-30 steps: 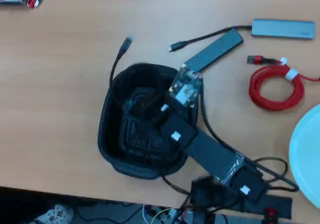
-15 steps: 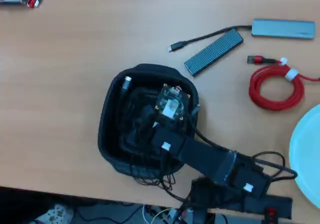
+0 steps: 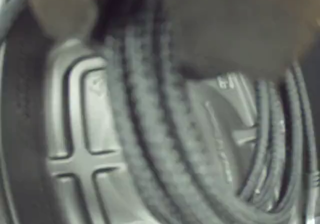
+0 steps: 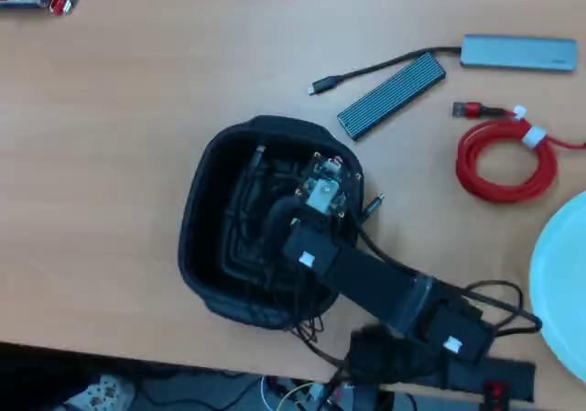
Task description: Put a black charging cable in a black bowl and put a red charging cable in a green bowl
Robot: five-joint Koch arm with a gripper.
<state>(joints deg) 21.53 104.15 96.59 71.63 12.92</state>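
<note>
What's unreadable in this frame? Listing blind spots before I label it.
- End effector: open or shut cannot be told; the arm covers it in the overhead view, and the wrist view is blurred.
- Black charging cable: plug ends not identifiable in the wrist view.
- Green bowl: cut off by the overhead view's right edge.
- Black bowl floor: partly hidden by the arm in the overhead view.

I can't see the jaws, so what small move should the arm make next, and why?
Probably let go and lift straight up: the black cable already lies on the black bowl floor, while the red cable waits on the table beside the green bowl.
</note>
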